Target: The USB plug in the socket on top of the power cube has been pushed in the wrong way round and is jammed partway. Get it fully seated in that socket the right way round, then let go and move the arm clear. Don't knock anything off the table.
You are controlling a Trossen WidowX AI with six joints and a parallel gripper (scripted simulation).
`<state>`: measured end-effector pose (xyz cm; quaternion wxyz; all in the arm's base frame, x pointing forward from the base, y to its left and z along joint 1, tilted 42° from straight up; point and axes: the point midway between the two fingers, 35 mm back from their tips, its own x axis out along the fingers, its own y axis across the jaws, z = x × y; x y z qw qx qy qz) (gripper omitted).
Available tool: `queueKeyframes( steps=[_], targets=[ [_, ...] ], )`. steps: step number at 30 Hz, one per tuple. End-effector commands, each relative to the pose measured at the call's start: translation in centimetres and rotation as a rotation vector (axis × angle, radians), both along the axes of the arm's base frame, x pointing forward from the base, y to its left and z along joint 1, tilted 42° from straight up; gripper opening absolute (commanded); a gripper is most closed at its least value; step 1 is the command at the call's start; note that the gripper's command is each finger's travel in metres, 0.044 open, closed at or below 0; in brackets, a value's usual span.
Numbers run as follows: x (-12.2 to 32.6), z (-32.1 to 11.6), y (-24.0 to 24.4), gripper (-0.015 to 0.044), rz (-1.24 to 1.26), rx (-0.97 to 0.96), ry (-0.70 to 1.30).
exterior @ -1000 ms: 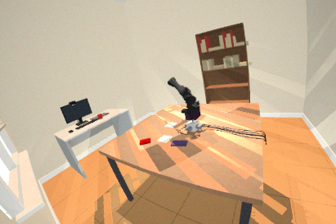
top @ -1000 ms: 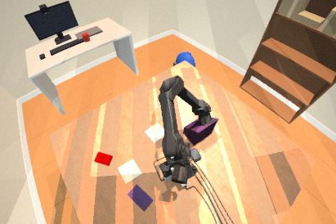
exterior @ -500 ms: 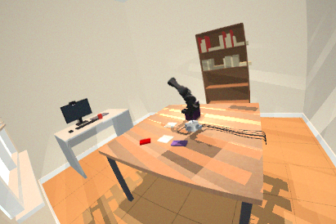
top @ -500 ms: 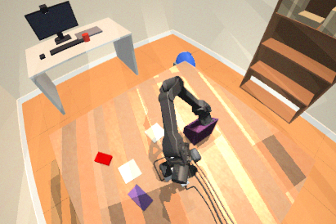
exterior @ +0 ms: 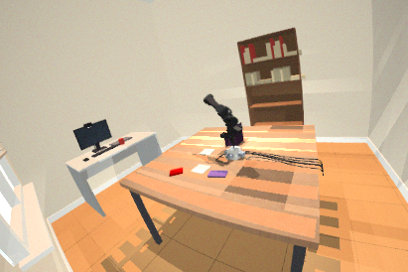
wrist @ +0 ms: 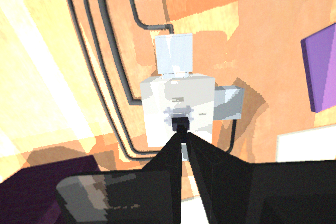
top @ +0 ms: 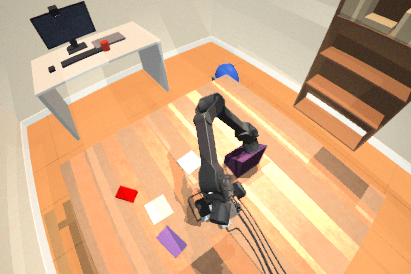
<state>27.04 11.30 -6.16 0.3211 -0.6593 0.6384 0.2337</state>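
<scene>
The white power cube (wrist: 154, 95) (exterior: 235, 154) stands on the table, with small slots showing on its top in the wrist view. My gripper (wrist: 182, 137) is shut on the dark USB plug (wrist: 180, 121), just over the cube's top near its middle. The fingers hide part of the plug, and I cannot tell how deep it sits or which way round it is. A pale mark surrounds the plug. In the top view the arm hides the cube's top and the plug.
Pale adapters (wrist: 174, 54) (wrist: 229, 102) are on two sides of the cube, with dark cables (wrist: 124, 75) running around it. A purple block (top: 171, 242) (exterior: 217, 174) (wrist: 326, 70), white squares (top: 159, 209) (top: 190, 162), a red block (top: 126, 194) (exterior: 176, 172) and a dark purple box (top: 245, 161) are on the table.
</scene>
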Motion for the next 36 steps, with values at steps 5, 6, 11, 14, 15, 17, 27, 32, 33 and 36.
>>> queueKeyframes(
  steps=[5,6,11,14,15,17,27,32,33,36],
  targets=[
    [0.03,-0.19,-0.26,0.0,0.002,-0.005,0.005],
    [0.03,-0.2,-0.26,0.0,0.002,-0.005,0.005],
    [0.04,-0.24,-0.3,0.0,0.002,-0.005,0.005],
    [0.04,-0.27,-0.33,0.0,0.002,-0.005,0.005],
    [0.04,-0.28,-0.34,0.0,0.002,-0.005,0.005],
    [0.04,-0.3,-0.35,0.0,0.002,-0.005,0.005],
    [0.05,-0.39,-0.43,0.0,0.002,-0.005,0.005],
    [0.05,-0.43,-0.47,0.0,0.002,-0.005,0.005],
    [0.06,-0.44,-0.48,0.0,0.002,-0.005,0.005],
    [0.06,-0.47,-0.5,0.0,0.002,-0.005,0.005]
  ],
)
